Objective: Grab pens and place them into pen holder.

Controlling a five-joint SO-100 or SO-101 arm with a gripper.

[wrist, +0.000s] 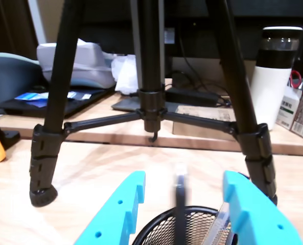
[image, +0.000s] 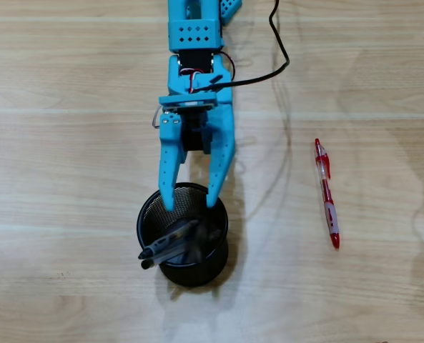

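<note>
**Claw spread over the holder**

Your claw point(image: 191, 207) hangs released above the pen holder point(image: 146, 221), fingertips at its far rim. Dark pens point(image: 170, 241) lean inside the holder. The red pen point(image: 327, 194) lies on the surface point(image: 61, 164), well right of the holder.

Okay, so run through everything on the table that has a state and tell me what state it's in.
Gripper: open, fingertips over the holder's rim, holding nothing.
Pen holder: upright, with dark pens inside.
Dark pens: leaning in the holder, ends past its rim.
Red pen: lying flat on the table, apart from the holder.
</note>
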